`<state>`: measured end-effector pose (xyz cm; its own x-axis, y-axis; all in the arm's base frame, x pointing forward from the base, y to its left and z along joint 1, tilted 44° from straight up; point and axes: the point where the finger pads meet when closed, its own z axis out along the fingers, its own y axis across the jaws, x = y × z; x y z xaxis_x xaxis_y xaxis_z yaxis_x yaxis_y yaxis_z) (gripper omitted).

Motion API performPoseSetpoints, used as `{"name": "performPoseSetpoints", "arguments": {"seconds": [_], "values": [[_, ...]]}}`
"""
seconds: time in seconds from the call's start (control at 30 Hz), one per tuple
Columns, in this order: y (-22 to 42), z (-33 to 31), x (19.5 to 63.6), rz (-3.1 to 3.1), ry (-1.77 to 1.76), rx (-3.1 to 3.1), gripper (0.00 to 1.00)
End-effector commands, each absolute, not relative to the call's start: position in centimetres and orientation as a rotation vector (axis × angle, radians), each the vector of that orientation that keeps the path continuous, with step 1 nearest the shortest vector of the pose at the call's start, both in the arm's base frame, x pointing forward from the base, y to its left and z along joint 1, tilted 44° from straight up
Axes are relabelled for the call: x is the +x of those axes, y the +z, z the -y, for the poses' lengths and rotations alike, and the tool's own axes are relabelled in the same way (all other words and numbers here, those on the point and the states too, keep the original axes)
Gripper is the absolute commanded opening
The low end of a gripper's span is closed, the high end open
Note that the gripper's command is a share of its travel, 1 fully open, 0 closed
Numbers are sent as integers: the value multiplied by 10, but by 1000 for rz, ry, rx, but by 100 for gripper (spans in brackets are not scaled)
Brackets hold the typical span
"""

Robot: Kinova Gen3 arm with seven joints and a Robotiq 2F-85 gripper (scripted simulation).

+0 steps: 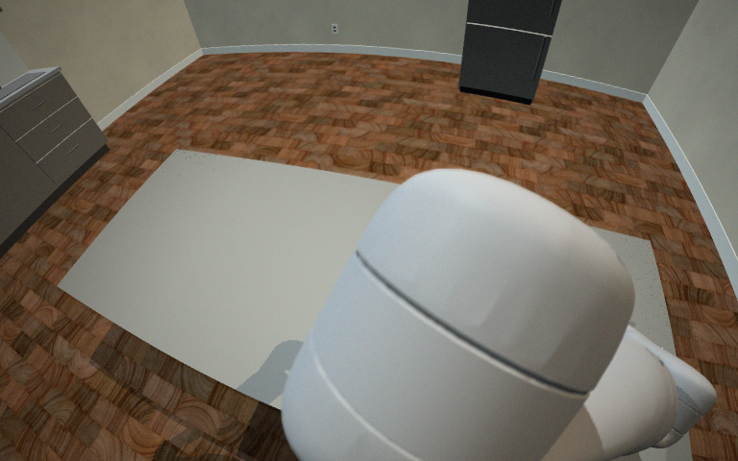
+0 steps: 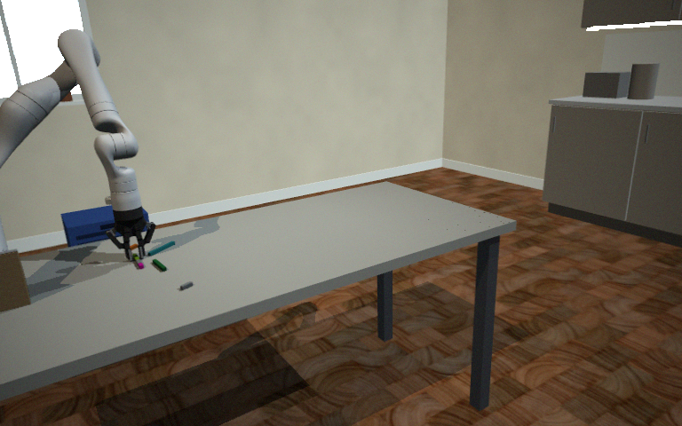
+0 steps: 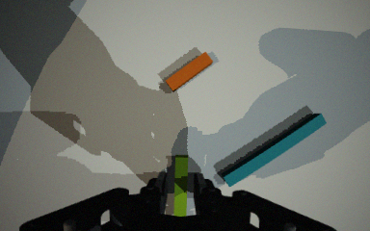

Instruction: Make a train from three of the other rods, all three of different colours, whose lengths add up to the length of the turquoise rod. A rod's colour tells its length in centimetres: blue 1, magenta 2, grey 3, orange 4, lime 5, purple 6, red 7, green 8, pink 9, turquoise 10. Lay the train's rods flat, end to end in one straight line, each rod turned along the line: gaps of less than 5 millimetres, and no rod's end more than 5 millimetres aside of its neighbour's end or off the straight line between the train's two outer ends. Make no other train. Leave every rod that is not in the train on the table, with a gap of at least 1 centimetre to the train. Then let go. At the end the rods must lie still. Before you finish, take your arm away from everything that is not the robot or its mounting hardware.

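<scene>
In the wrist view the lime rod [image 3: 181,185] lies between my gripper's fingers, with a small gap on each side; the gripper is open. The orange rod [image 3: 189,71] lies ahead, and the turquoise rod [image 3: 272,150] lies slanted to the right. In the exterior view the gripper [image 2: 134,255] stands low over the table, with the lime rod [image 2: 135,257] beneath it. The magenta rod [image 2: 139,264] lies right at the lime rod's near end. The green rod [image 2: 159,264], grey rod [image 2: 186,286], turquoise rod [image 2: 161,248] and orange rod [image 2: 133,246] lie around them. The top view shows no rods.
The arm's white body [image 1: 462,326] fills much of the top view. A blue box [image 2: 90,224] stands behind the gripper. A brown box [image 2: 11,286] stands at the table's left end. The table's near edge [image 2: 251,321] runs in front of the rods.
</scene>
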<state>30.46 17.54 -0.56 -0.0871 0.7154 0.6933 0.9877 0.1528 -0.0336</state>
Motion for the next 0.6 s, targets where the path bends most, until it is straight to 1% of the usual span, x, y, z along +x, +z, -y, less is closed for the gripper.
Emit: {"name": "performPoseSetpoints", "arguments": {"seconds": [0.0, 0.27, 0.57], "values": [[-5, -175, 305, 1864, -617, -1621, 24], [1, -169, 306, 1864, -617, -1621, 24], [31, -141, 312, 1864, -617, -1621, 24]]}}
